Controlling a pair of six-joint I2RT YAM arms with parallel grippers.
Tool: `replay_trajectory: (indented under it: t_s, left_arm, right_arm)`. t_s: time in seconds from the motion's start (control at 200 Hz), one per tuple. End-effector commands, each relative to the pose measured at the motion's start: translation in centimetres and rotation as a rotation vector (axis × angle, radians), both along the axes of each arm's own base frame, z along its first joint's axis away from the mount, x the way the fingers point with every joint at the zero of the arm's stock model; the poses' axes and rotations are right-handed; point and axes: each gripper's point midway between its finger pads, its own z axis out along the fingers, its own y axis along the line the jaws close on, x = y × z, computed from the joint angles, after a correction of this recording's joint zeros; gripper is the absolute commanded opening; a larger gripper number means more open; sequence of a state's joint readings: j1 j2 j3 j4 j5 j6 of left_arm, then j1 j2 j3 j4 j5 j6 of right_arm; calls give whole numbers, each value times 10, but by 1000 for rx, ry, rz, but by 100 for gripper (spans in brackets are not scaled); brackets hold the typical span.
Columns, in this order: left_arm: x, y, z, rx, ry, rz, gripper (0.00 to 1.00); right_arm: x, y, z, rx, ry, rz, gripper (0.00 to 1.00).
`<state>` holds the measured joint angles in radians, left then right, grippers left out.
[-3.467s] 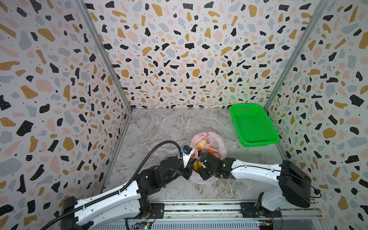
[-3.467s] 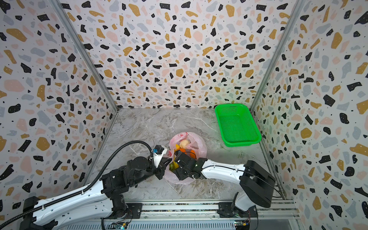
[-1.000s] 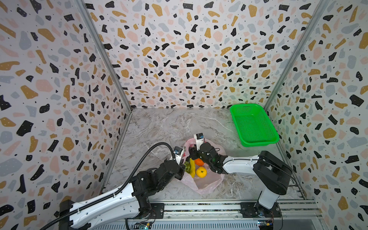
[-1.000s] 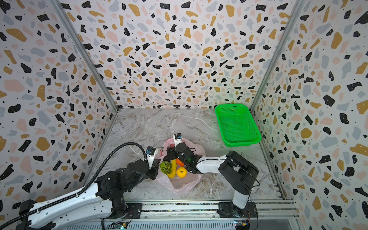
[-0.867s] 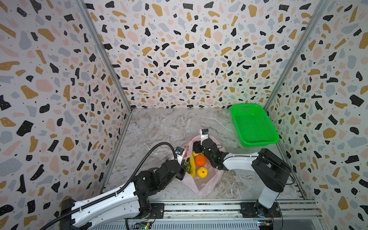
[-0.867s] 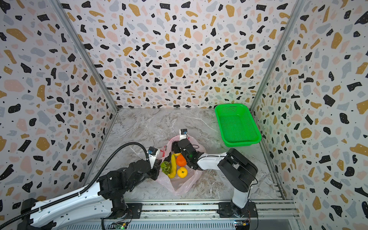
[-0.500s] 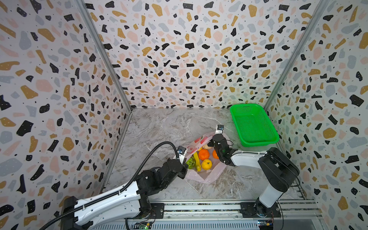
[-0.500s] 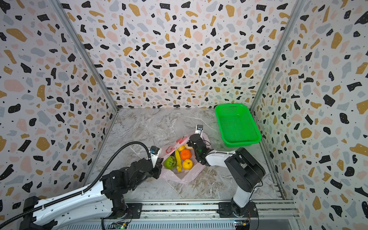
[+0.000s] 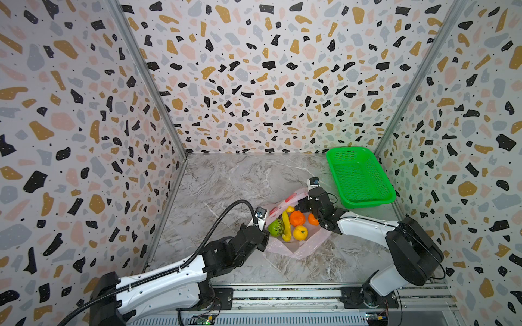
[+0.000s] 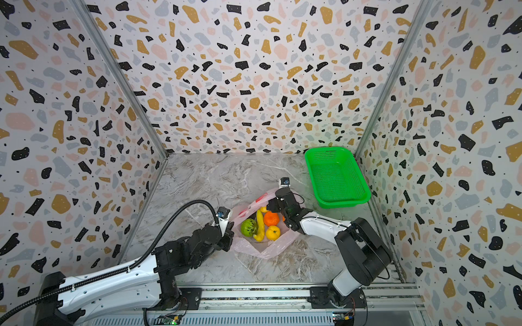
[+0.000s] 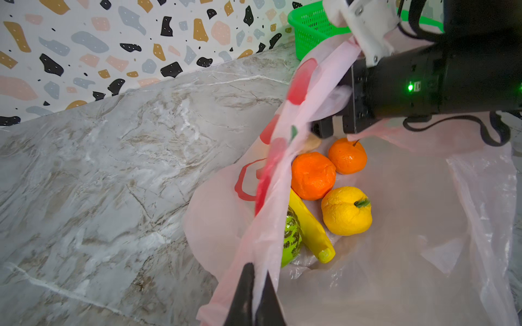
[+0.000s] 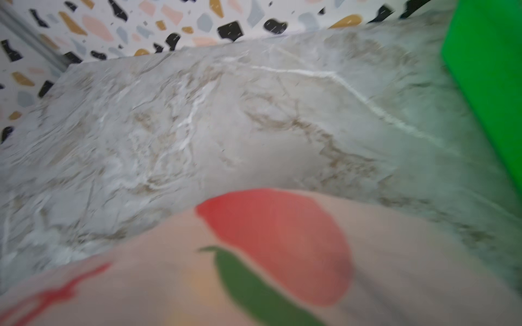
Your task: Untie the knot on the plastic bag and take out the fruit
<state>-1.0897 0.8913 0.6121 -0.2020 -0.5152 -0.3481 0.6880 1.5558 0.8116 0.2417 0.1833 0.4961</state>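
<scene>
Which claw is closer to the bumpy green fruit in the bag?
Left. The left claw pinches the plastic bag edge right beside the bumpy green fruit; the right claw sits across the pile, beyond the oranges.

We take this for a robotics lab test cell: terrazzo-print walls (image 9: 254, 84) joined by metal corner posts (image 9: 169, 124) box in a marble-look counter (image 9: 226, 180), and a left arm (image 9: 163, 279) and right arm (image 9: 364, 225) stand mounted on a rail (image 9: 282, 295) along the front.

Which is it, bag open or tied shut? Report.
Open: the bag gapes wide at the top, and the fruit inside shows uncovered.
</scene>
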Motion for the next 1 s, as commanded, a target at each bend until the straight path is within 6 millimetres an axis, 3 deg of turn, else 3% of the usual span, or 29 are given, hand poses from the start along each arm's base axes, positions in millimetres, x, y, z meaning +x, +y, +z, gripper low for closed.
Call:
replay_trajectory:
  t_s: [0.0,0.205,0.43,0.751,0.861,0.996]
  left_arm:
    - [6,-5,16,-46,-52,12,0]
    - [6,-10,13,-18,-38,-3,0]
    - [3,4,8,-5,-11,38,0]
    - [0,15,-3,1,22,78,0]
    - [-2,16,-9,11,42,77,0]
    - [-5,18,-19,22,68,77,0]
  right_arm:
    - [-49,33,-15,-6,157,190,91]
    - [-89,54,-5,-28,174,302,95]
    - [-131,71,4,-29,250,459,95]
    - [-190,105,-23,-65,413,721,94]
    - [-197,108,-35,-96,455,742,95]
    - [-185,106,-19,-91,382,702,98]
